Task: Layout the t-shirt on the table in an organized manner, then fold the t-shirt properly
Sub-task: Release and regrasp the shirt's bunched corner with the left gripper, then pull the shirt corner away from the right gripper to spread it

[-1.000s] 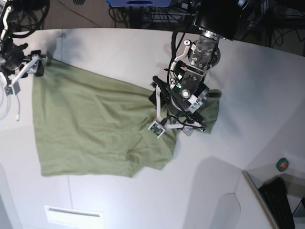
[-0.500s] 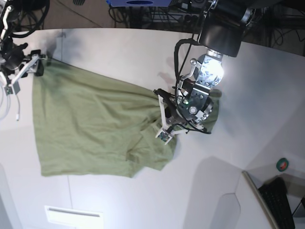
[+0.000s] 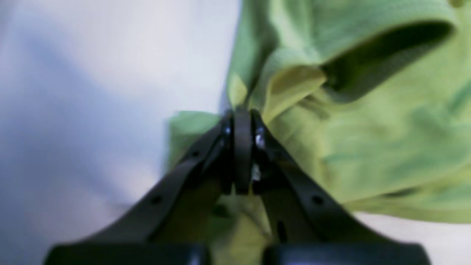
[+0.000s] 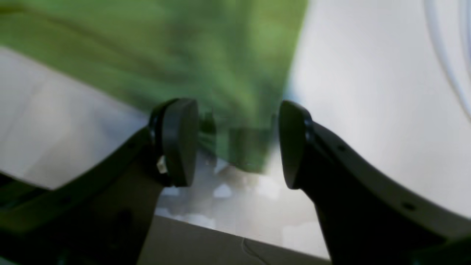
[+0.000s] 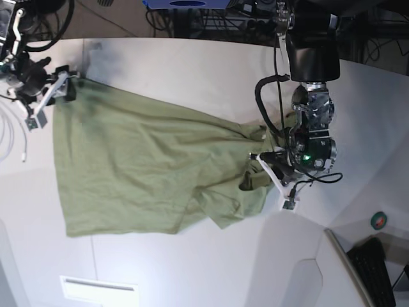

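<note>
The olive-green t-shirt (image 5: pixel 140 160) lies spread and wrinkled across the white table (image 5: pixel 192 64). On the right of the base view my left gripper (image 5: pixel 255 157) is shut on a bunched fold of the shirt. The left wrist view shows its jaws (image 3: pixel 241 114) pressed together on the cloth (image 3: pixel 368 147), beside a gaping sleeve opening. At the far left my right gripper (image 5: pixel 62 87) sits at the shirt's upper corner. In the right wrist view it (image 4: pixel 235 143) stands open, with the shirt's corner (image 4: pixel 220 73) lying between the two fingers.
White cables (image 5: pixel 9 128) hang at the left edge, and one (image 4: pixel 441 55) shows in the right wrist view. A green tape roll (image 5: pixel 379 221) and a dark keyboard (image 5: pixel 374 272) lie at the lower right beyond a raised panel. A white rectangle (image 5: pixel 99 289) sits near the front.
My left gripper has shut on the shirt's fold and drawn it to the right. The whole shirt has shifted right, and my right gripper has moved a little right with the corner.
</note>
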{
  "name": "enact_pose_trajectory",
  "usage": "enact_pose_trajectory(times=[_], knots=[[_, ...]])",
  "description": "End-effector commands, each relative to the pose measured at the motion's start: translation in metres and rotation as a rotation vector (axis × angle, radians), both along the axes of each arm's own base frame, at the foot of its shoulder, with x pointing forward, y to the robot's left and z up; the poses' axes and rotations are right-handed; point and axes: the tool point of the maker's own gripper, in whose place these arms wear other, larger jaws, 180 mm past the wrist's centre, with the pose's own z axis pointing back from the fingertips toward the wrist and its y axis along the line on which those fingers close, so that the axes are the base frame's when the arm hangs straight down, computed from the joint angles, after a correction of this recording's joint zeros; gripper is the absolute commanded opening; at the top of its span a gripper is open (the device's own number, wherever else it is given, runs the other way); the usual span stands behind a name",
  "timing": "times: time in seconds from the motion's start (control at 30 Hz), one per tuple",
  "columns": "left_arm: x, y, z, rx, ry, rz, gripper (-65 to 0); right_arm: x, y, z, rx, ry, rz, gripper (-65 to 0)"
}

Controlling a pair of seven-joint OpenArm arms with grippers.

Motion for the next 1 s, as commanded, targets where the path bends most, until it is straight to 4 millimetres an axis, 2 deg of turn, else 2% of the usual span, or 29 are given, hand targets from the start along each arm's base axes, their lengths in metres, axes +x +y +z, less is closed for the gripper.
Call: enact_pose_trajectory(times=[0.0, 0.13, 0.23, 0.3, 0.4, 0.43, 0.57, 0.77, 0.8, 0.87, 0.97], knots=[[0.018, 0.013, 0.02, -0.025, -0.073, 0.046, -65.0, 0.014, 0.001, 0.011, -0.003, -0.049, 0.02, -35.4], [0.018, 0.052, 0.023, -0.122, -0.097, 0.211, -65.0, 0.029, 0.025, 0.013, 0.02, -0.07, 0.087, -39.3], [0.014, 0.072, 0.01, -0.13, -0.054, 0.254, -65.0, 0.043, 0.032, 0.019, 0.026, -0.096, 0.106, -41.4], [0.016, 0.076, 0.003, -0.141, -0.026, 0.265, -65.0, 0.051, 0.034, 0.021, 0.03, -0.108, 0.109, -42.8], [0.021, 0.076, -0.003, -0.157, -0.007, 0.271, -65.0, 0.06, 0.032, 0.011, 0.05, -0.088, 0.09, -45.8], [0.025, 0.076, -0.002, -0.163, -0.015, 0.272, -65.0, 0.06, 0.031, 0.006, 0.057, -0.073, 0.084, -48.2], [0.044, 0.071, 0.005, -0.186, -0.039, 0.269, -65.0, 0.061, 0.028, -0.012, 0.083, -0.02, 0.059, -65.0], [0.073, 0.066, 0.02, -0.206, -0.055, 0.258, -65.0, 0.053, 0.005, -0.035, 0.079, 0.07, 0.021, -65.0], [0.075, 0.07, 0.023, -0.202, -0.058, 0.262, -63.7, 0.052, -0.001, -0.037, 0.072, 0.079, 0.015, -65.0], [0.083, 0.073, 0.031, -0.202, -0.076, 0.262, -55.9, 0.05, -0.009, -0.038, 0.058, 0.087, 0.013, -65.0], [0.085, 0.074, 0.035, -0.199, -0.085, 0.262, -42.8, 0.05, -0.011, -0.035, 0.05, 0.082, 0.017, -65.0]])
